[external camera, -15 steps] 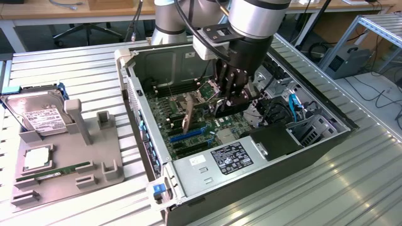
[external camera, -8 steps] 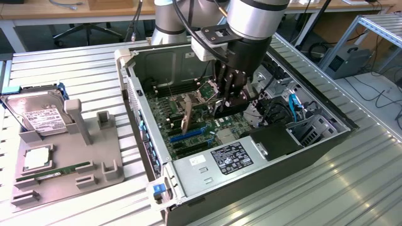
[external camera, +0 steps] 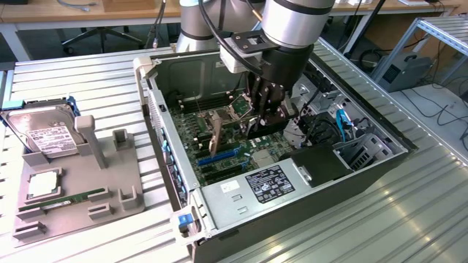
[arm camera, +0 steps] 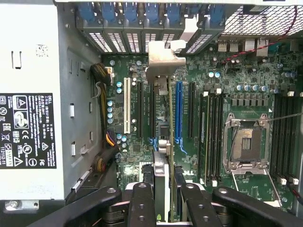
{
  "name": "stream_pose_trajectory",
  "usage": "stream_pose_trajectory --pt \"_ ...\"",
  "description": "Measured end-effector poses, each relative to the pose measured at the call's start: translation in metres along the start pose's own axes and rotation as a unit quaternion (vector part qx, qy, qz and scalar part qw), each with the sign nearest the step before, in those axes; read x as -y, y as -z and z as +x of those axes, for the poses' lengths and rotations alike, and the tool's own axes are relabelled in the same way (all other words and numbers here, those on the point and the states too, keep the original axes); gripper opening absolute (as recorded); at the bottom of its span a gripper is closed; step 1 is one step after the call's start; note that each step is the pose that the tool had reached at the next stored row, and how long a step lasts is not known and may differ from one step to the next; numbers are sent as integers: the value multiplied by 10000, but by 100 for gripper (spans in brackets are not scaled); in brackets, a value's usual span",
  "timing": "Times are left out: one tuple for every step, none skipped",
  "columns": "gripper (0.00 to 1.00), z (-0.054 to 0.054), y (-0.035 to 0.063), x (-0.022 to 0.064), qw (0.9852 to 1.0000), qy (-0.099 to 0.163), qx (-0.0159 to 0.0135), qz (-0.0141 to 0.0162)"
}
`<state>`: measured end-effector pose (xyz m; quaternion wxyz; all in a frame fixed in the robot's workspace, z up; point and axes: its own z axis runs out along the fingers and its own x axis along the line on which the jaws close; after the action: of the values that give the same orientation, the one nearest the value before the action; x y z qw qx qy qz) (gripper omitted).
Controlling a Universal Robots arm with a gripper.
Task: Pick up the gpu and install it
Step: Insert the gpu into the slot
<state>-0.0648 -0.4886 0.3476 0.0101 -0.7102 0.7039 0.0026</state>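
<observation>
The claw [arm camera: 166, 198] is down inside the open computer case [external camera: 380, 164], fingers [arm camera: 142, 203] closed partway on the gpu [arm camera: 169, 118] — the card stands on edge between them, held by its top edge, and it runs away across the motherboard [arm camera: 246, 94] toward the rear slot openings. Its metal bracket [arm camera: 163, 59] sits right up by the row of slot covers [arm camera: 142, 33]. In the wrist view the card's edge lies between the black slot and the blue slot [arm camera: 179, 111], and from here it's hard to say which one it's truly lined up with — that's the first worry: press down off-line and the contacts catch the slot wall instead of dropping in. Second worry, the bracket: if its tip snags on the case's rear frame, the card will tilt in the grip and go in crooked. The hold is narrow and on a thin edge, so a sideways push could let it slip or twist. From the exterior view the card [external camera: 216, 134] stands near upright over the board beside the claw [external camera: 264, 123]; whether it's already touching a slot can't be told. Out on the counter [external camera: 409, 219], the hard drive [external camera: 44, 134] and RAM stick [external camera: 62, 204] sit in their holder, well apart.
</observation>
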Motion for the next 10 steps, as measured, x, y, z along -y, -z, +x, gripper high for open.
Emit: stream_pose_trajectory --pt "27 0 -2 -3 10000 0 0 0" --pt "27 0 -4 -7 10000 0 0 0" --pt "27 0 -6 -10 10000 0 0 0" --pt "27 0 -8 -14 10000 0 0 0" --pt "27 0 -10 -17 10000 0 0 0" --pt "27 0 -12 -21 10000 0 0 0" --pt "27 0 -14 -24 10000 0 0 0" --pt "27 0 -16 -28 10000 0 0 0" --pt "27 0 -18 -31 10000 0 0 0" --pt "27 0 -20 -34 10000 0 0 0"
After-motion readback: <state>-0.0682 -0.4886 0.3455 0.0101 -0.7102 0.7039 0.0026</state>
